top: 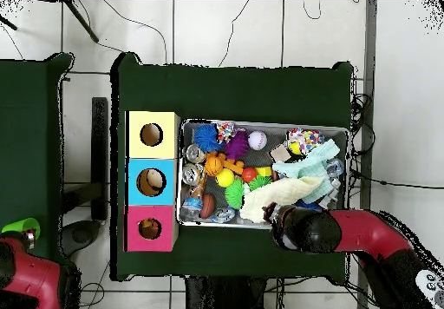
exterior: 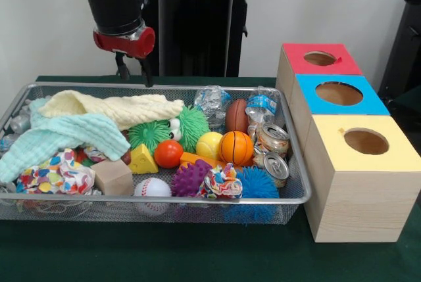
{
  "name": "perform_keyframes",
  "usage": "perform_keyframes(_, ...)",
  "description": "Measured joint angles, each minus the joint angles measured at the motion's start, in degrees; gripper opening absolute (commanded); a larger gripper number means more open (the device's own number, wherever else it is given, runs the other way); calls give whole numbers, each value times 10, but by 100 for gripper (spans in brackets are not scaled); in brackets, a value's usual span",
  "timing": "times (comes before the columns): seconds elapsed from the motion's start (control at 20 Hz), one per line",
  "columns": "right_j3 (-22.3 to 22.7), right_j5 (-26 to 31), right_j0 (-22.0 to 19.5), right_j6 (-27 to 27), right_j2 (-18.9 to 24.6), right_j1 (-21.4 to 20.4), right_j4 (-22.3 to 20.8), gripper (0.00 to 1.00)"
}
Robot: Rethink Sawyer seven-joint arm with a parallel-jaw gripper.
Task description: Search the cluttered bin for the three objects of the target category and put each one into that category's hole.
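Red and black, the end effector (exterior: 132,71) hangs over the far rim of the wire bin (exterior: 297,183), its two dark fingers (exterior: 122,66) parted with nothing between them, clear of everything below. From the front it sits just beyond a cream cloth (exterior: 122,108) that lies draped over a pale mint cloth (exterior: 62,136). From overhead the arm's body covers the fingers, so only the front view tells they are released; that view places the end effector (top: 276,216) at the bin's (top: 264,122) edge beside the cream cloth (top: 263,197).

Further out in the bin lie a green spiky ball (exterior: 148,134), a second green fuzzy toy (exterior: 191,126), a red ball (exterior: 168,154), a yellow ball (exterior: 209,144), a small basketball (exterior: 236,148), a brown football (exterior: 237,116), a baseball (exterior: 152,188), a purple spiky ball (exterior: 191,178), a blue spiky ball (exterior: 258,183), a yellow cheese wedge (exterior: 143,160), a wooden block (exterior: 113,177), two patterned cloths (exterior: 56,175), crushed cans (exterior: 271,147) and crumpled bottles (exterior: 212,102).

Beside the bin on the green bench (exterior: 164,252) stand three boxes in a row, topped red (exterior: 319,58), blue (exterior: 339,93) and yellow (exterior: 365,142), each with a round hole. Only the overhead view looks down the holes: something pale shows inside the blue box (top: 152,182), and something I cannot make out in the red box (top: 149,228)
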Motion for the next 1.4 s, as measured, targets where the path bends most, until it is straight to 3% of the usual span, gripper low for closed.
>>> perform_keyframes(0.5,-22,0,-32,0,0,21,-4,100)
perform_keyframes(1.05,-65,0,-75,0,0,76,-58,100)
perform_keyframes(1.4,-83,0,-72,0,0,94,-85,100)
